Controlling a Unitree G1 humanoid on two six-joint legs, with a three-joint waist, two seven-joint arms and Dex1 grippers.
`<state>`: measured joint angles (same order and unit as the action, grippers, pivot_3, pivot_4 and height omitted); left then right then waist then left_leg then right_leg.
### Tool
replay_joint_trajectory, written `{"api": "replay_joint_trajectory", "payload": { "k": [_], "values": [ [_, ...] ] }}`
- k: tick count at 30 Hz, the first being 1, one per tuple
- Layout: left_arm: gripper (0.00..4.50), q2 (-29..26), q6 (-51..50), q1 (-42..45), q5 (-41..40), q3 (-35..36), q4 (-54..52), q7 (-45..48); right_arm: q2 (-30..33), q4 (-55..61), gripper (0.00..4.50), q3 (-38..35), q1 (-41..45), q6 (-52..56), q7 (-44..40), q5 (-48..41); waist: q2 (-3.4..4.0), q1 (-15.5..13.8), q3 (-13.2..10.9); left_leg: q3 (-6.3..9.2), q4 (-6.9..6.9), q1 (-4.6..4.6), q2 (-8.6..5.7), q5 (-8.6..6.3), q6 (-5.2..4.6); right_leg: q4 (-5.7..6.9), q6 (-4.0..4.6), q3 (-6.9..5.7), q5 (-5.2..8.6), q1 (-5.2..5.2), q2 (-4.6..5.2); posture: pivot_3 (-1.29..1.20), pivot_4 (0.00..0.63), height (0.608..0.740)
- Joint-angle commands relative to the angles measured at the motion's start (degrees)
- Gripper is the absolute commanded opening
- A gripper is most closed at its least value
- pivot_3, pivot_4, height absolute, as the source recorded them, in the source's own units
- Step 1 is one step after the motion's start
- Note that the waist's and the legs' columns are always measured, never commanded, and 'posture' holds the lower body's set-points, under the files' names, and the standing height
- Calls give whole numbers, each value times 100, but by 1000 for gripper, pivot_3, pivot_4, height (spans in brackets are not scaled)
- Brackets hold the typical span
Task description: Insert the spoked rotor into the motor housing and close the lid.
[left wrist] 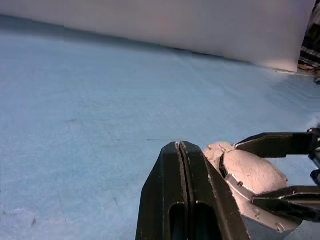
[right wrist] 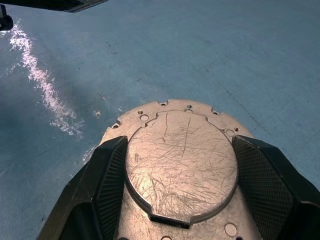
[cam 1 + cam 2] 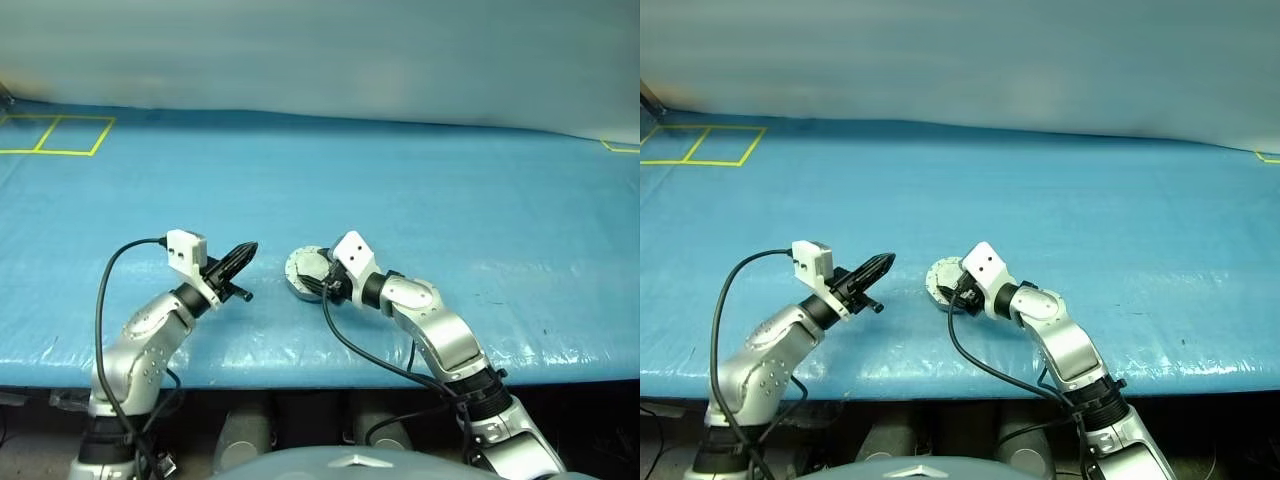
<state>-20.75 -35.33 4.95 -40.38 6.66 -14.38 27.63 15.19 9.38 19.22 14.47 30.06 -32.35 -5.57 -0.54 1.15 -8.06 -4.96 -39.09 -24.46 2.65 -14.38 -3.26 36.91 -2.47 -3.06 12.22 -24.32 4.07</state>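
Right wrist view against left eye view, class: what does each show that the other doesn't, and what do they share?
The right wrist view alone shows the lid's scratched outer face with its raised centre and small rim holes, between the right gripper's fingers. The left eye view alone shows yellow tape squares at the far left of the blue table cover, and the left gripper shut, apart from the lid. Both show the right gripper at the lid on that cover.

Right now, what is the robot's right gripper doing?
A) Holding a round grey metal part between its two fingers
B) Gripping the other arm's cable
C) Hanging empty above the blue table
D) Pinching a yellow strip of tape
A: the right wrist view shows the right gripper with one black finger on each side of the round, scratched grey lid, which lies closed on the blue table.
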Motion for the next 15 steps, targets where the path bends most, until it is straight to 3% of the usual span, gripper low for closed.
{"api": "replay_joint_trajectory", "payload": {
  "k": [1, 7, 15],
  "values": [
    [0, -218, -751, 760, -339, 42, 669, 295, -43, -320, 2994, 169, -125, 185, -4, 56, -4, 11, 1, 4, -1, 3, 0, 4, 4, 1, -3, 0, 1, 4, -6, 0, 150, 740],
    [0, -324, -1323, 1767, 3, -519, 1698, 768, -101, -312, 2994, 180, -150, 149, 31, 101, -6, 31, 1, 4, 4, 26, 1, 5, 7, -3, -2, 21, 0, 53, -29, 0, 150, 740],
    [0, -331, -1293, 2123, 723, -1243, 2259, 1169, -146, -215, 2994, 166, -252, 155, 66, 114, -8, 18, -1, -4, 21, 54, 12, 2, 19, -2, 15, 38, 3, 60, -32, 0, 150, 740]
  ]
}}
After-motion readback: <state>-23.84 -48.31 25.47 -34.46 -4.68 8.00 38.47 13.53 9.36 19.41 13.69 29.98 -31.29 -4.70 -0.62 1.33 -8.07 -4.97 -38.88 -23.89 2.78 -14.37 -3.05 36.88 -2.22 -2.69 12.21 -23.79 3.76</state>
